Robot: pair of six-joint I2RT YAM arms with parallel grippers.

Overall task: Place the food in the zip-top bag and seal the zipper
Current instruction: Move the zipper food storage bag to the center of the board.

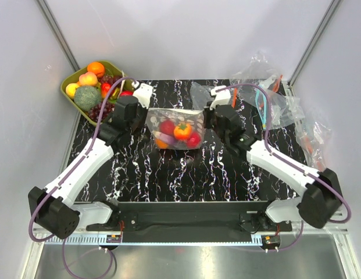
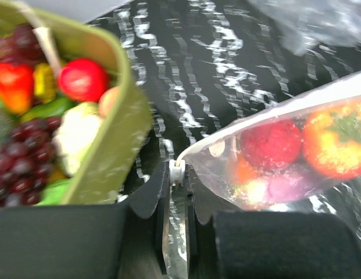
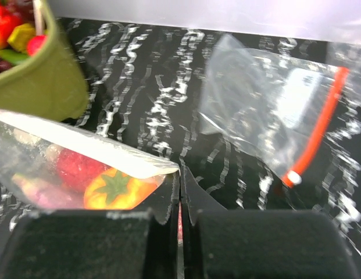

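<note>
We see the dotted zip-top bag (image 1: 175, 129) stretched between two arms over the middle of the black marbled table (image 1: 168, 174), its zipper (image 1: 174, 110) edge uppermost. The left gripper (image 2: 177, 179) is pinched on the bag's left top corner, where a small white tab (image 2: 177, 170) sits between its fingers. The right gripper (image 3: 179, 189) is clamped tight on the opposite corner. Inside the bag lies the food (image 1: 181, 131): an orange pepper, red pieces and something purple, bunched toward the bottom. We cannot tell whether the zipper is pressed closed along its length, nor whether the bag's underside touches the table. At the far left corner stands an olive-green tub (image 1: 70, 87) heaped with more toy produce. Clear undotted bags (image 1: 273, 99) lie at the far right, one with an orange strip (image 3: 320, 125).
</note>
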